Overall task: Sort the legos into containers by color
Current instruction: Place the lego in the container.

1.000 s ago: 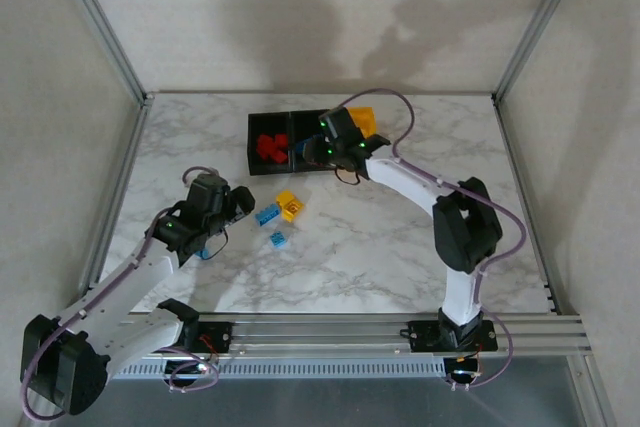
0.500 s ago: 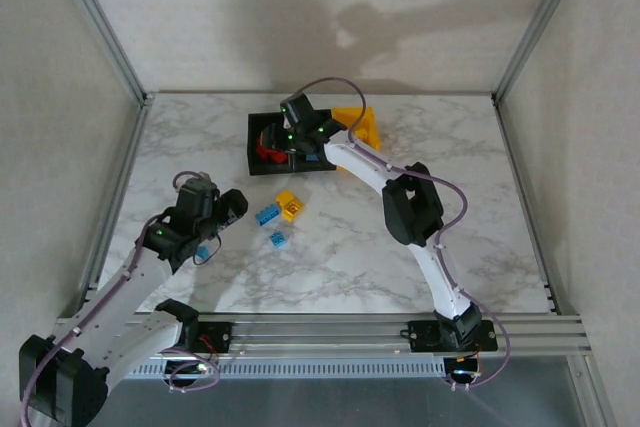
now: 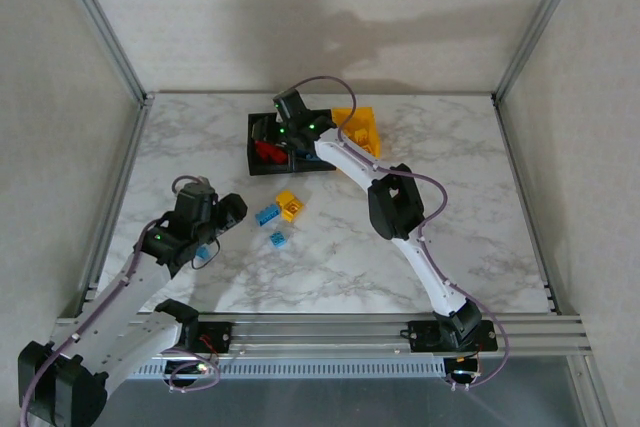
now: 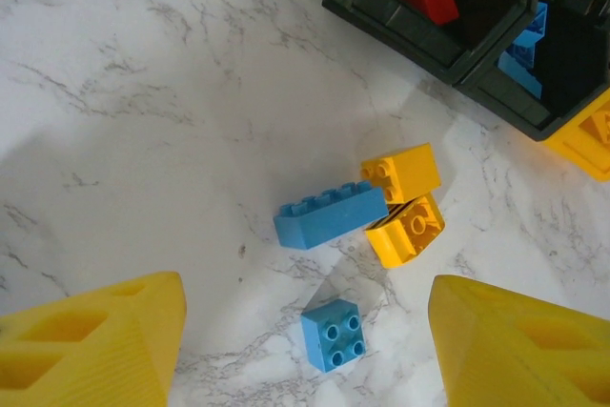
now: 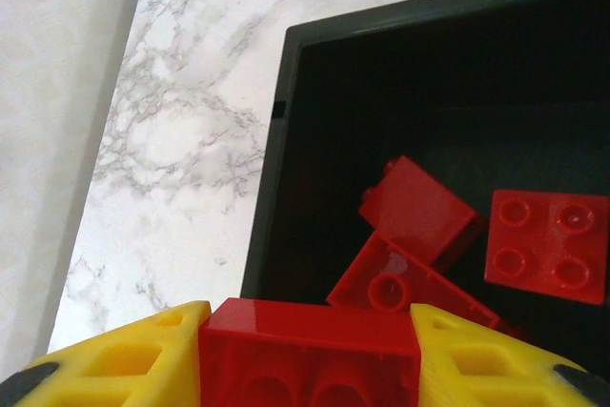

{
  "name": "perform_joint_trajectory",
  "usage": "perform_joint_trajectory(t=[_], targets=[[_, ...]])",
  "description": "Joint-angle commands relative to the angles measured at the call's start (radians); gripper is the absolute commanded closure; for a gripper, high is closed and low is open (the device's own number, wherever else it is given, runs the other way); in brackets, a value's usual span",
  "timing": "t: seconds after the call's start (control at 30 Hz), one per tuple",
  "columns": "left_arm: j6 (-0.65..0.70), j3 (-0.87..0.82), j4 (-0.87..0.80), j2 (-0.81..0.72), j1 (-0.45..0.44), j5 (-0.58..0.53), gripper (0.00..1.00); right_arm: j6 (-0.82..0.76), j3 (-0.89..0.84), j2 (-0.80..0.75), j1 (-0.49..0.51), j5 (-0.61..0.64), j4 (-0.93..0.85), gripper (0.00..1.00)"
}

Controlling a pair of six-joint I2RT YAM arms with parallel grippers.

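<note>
white marble bench (image 3: 450, 167), beige walls (image 3: 300, 17), aluminium posts (image 3: 100, 22). right tool (image 5: 310, 355) clamps red brick (image 5: 310, 331) over black bin (image 5: 272, 207) of reds, upper centre; left tool (image 3: 230, 211) wide, near loose blue and yellow legos (image 3: 267, 214).

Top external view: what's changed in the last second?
The right hand swung left to over the left black bin, red brick gripped. The left hand drew back slightly. The loose bricks on the table stayed put.
</note>
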Motion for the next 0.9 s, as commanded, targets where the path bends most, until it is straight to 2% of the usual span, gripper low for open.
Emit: perform_joint_trajectory(t=[0.0,0.23,0.47,0.87], targets=[[-0.021,-0.020,-0.023,-0.019,0.010,0.020,0.32,0.031,0.054,0.024,-0.017,-0.008,0.035,0.54],[-0.026,-0.031,-0.014,-0.016,0.010,0.029,0.32,0.038,0.075,0.028,-0.022,0.003,0.062,0.34],[-0.026,-0.015,-0.001,0.014,0.010,0.028,0.32,0.014,0.043,-0.037,-0.022,0.007,0.066,0.35],[-0.025,0.038,-0.019,0.040,0.010,0.023,0.29,-0.096,-0.354,-0.410,-0.002,0.034,0.138,0.36]])
